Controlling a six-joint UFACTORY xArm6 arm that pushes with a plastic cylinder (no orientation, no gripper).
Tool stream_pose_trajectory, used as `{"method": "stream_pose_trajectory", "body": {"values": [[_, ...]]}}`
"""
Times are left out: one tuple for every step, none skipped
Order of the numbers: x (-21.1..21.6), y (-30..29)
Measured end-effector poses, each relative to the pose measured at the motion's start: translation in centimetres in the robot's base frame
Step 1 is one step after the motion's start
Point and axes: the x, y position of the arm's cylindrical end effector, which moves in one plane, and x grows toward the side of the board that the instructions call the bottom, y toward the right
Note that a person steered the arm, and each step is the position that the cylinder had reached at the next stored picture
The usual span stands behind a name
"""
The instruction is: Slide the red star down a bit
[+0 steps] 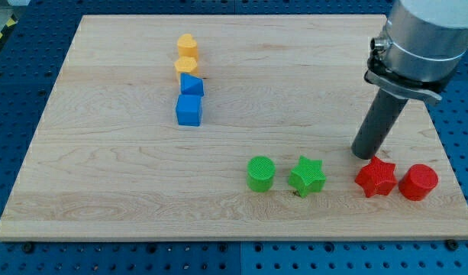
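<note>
The red star [376, 177] lies near the view's bottom right on the wooden board [127, 176]. My tip [364, 153] rests on the board just above the star, at its upper left edge, touching or almost touching it. A red cylinder [418, 182] sits right beside the star on its right. A green star [307, 176] lies to the star's left, and a green cylinder [261, 173] further left.
At the view's upper left a column of blocks stands close together: two yellow blocks [187, 46] [186, 66] above two blue blocks [192, 85] [189, 110]. The board's right edge [447, 153] is close to the red cylinder.
</note>
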Motion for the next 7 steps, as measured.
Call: {"method": "stream_pose_trajectory", "body": {"values": [[0.1, 0.7], [0.7, 0.7], [0.9, 0.7], [0.9, 0.3], [1.0, -0.6], [1.1, -1.6], [1.1, -1.7]]}}
